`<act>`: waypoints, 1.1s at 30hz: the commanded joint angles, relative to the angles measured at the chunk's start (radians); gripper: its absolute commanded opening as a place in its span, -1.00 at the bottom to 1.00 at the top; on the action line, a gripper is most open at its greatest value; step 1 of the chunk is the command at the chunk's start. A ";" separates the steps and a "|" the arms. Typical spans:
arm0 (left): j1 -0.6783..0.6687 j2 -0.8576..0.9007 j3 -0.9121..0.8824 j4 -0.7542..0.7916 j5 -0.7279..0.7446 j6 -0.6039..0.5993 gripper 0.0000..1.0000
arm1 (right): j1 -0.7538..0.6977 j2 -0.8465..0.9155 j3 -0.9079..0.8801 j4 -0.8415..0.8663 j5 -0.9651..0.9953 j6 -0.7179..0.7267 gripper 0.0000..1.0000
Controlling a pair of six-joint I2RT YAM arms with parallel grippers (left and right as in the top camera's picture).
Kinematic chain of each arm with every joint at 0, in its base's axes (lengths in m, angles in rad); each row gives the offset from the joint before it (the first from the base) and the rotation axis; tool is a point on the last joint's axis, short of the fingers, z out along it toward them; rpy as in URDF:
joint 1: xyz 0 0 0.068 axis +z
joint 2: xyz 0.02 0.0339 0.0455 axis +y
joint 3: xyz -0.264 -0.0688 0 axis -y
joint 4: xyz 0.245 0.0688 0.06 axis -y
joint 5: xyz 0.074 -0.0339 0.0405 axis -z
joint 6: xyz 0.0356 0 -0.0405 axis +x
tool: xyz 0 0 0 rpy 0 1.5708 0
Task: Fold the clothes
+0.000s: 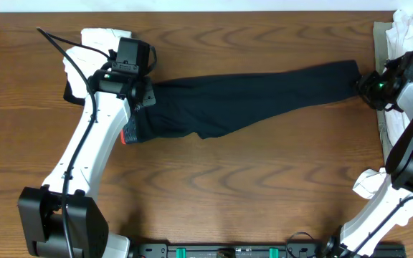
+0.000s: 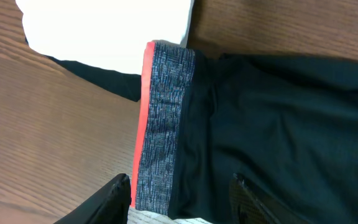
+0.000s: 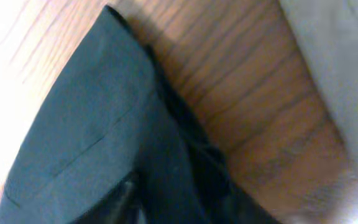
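**Leggings stretched across tabletop**

Long black fabric leggings (image 1: 249, 97) lie across the centre of the brown wooden tabletop (image 1: 228, 186). The left jaws hover open well above the grey, red-edged waistband (image 2: 163, 124) at centre left. At the leg cuff, upper right, the right jaws' state cannot be told.

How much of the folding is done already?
Just begun. The long black fabric leggings lie stretched out, legs seemingly stacked. In hand: the left jaws hover empty well above the grey, red-edged waistband; the right jaws sit at the leg ends. Left: folding them, plus the crumpled white and beige clothes.
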 commanded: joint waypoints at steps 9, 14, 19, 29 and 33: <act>-0.002 0.007 0.004 -0.023 -0.002 -0.003 0.08 | -0.051 -0.006 0.010 -0.012 -0.045 -0.126 -0.98; -0.002 0.007 0.004 -0.054 -0.001 -0.044 0.08 | -0.151 -0.039 0.024 -0.006 -0.167 -0.126 -0.98; -0.002 0.007 0.004 -0.048 0.061 -0.055 0.07 | -0.237 -0.047 0.033 -0.009 -0.258 -0.185 -0.98; -0.002 0.007 0.004 -0.045 0.074 -0.055 0.08 | -0.216 -0.135 0.059 -0.014 -0.369 -0.273 -0.98; 0.002 0.007 0.004 -0.045 0.074 -0.055 0.08 | -0.166 -0.223 0.059 -0.033 -0.368 -0.313 -0.98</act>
